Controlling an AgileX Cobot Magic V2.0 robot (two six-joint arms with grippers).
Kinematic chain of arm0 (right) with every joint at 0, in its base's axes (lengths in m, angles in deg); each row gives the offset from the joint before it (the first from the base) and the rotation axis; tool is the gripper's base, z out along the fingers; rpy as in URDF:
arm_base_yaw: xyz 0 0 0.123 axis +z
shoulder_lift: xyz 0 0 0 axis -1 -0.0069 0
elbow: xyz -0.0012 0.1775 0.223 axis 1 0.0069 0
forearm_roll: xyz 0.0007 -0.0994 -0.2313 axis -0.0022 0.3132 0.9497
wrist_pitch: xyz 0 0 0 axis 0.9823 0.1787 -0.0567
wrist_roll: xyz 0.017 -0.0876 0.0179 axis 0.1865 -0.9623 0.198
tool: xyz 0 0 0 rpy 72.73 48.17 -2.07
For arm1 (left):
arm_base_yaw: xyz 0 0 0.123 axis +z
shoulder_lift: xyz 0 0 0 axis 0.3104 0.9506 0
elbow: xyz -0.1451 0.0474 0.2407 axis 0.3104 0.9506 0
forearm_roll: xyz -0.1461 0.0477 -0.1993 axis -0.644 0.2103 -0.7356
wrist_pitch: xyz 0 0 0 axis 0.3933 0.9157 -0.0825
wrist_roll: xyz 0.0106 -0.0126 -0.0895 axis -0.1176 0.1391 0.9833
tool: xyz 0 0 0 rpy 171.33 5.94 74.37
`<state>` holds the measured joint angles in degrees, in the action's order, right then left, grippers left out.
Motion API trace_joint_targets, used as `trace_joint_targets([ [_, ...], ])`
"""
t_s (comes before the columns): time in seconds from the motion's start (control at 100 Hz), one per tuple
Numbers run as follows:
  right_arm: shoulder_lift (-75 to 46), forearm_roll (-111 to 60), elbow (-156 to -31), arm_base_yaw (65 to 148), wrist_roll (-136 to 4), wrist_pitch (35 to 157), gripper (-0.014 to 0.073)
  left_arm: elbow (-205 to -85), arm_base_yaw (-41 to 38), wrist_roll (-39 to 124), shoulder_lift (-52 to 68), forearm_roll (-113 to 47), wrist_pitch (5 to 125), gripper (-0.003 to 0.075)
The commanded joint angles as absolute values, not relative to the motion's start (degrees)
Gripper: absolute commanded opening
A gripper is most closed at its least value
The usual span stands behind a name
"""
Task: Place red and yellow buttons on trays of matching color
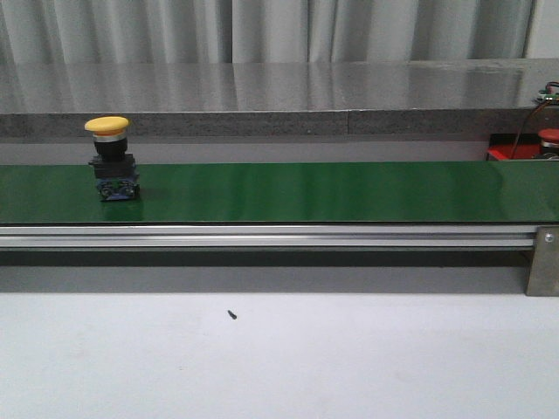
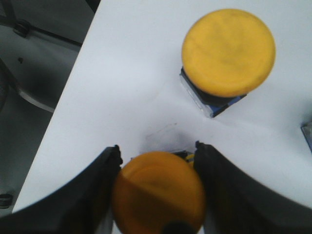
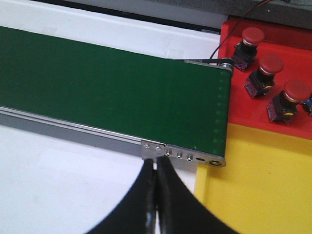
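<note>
A yellow button (image 1: 109, 157) stands upright on the green belt (image 1: 306, 192), near its left end. In the left wrist view my left gripper (image 2: 157, 151) is closing on another yellow button (image 2: 158, 192), its fingers on both sides of the cap above the white table. A third yellow button (image 2: 228, 52) rests on that table just beyond. My right gripper (image 3: 156, 163) is shut and empty, hanging over the white table by the belt's end bracket. Past the belt end lies the red tray (image 3: 243, 105) with three red buttons (image 3: 270, 64), and the yellow tray (image 3: 263, 185) adjoins it. Neither gripper appears in the front view.
The belt's aluminium rail (image 1: 262, 236) runs along its near side, with a metal bracket (image 1: 543, 262) at the right end. A grey stone ledge (image 1: 262, 122) runs behind the belt. A sliver of the red tray (image 1: 502, 154) shows at the far right. The table edge (image 2: 58, 117) drops off beside my left gripper.
</note>
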<state>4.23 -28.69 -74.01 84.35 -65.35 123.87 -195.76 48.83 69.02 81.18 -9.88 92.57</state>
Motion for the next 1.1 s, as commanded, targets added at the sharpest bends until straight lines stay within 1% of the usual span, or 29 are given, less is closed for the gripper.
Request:
trace_joint_targets([
  [0.0, 4.39, -29.19, -75.44, 84.47, -65.76, 120.45, -0.0070, -197.71, 48.99, 69.48, 77.59, -10.46, 89.87, 0.0228],
  [0.02, 4.39, -29.19, -75.44, 84.47, -65.76, 120.45, -0.0070, -197.71, 48.99, 69.48, 77.49, -10.46, 90.02, 0.0205],
  [0.12, 4.39, -29.19, -75.44, 84.47, -65.76, 120.45, -0.0070, -197.99, 48.99, 69.48, 76.91, -10.25, 91.05, 0.0139],
  [0.25, 4.39, -29.19, -75.44, 84.47, -65.76, 120.45, -0.0070, -198.73, 48.99, 69.48, 74.92, -10.11, 93.08, 0.0102],
  [0.4, 4.39, -29.19, -75.44, 84.47, -65.76, 120.45, -0.0070, -198.72, 48.99, 69.48, 70.25, -10.38, 96.41, 0.0102],
  [0.65, 4.39, -29.19, -75.44, 84.47, -65.76, 120.45, -0.0070, -198.72, 48.22, 69.26, 62.62, -14.90, 106.15, 0.0103],
  [0.82, 4.39, -29.19, -75.44, 84.47, -65.76, 120.45, -0.0070, -197.32, 46.08, 64.58, 58.63, -21.00, 110.67, 0.0103],
  [0.94, 4.39, -29.19, -75.44, 84.47, -65.76, 120.45, -0.0070, -193.23, 44.06, 63.30, 55.73, -23.51, 110.91, 0.0103],
  [1.09, 4.39, -29.19, -75.44, 84.47, -65.76, 120.45, -0.0070, -184.16, 41.17, 62.78, 51.45, -23.51, 107.56, 0.0104],
])
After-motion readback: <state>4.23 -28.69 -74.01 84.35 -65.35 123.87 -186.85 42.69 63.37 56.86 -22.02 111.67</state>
